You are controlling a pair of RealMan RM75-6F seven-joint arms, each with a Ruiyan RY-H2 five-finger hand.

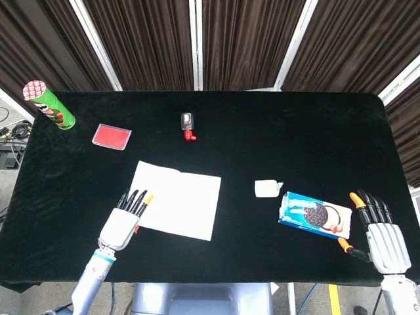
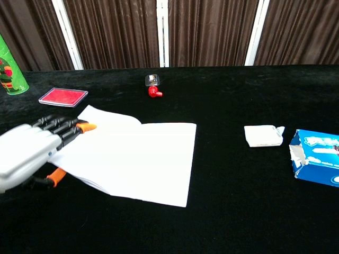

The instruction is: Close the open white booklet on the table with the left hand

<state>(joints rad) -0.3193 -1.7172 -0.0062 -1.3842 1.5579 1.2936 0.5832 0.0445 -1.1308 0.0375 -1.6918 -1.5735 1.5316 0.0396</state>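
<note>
The open white booklet (image 1: 178,200) (image 2: 135,156) lies left of the table's middle. Its left page is raised off the cloth and tilts up toward the left. My left hand (image 1: 123,221) (image 2: 32,153) is at that page's left edge, with its fingers stretched out flat over the lifted paper; its orange thumb tip shows below the page. It grips nothing. My right hand (image 1: 379,228) rests flat near the front right corner with its fingers spread, holding nothing, just right of the blue cookie box.
A blue cookie box (image 1: 316,214) (image 2: 317,157) and a white packet (image 1: 266,188) (image 2: 261,136) lie right of the booklet. Behind it are a small red-capped bottle (image 1: 188,125), a red card case (image 1: 111,136) and a green chip can (image 1: 49,105) at the far left.
</note>
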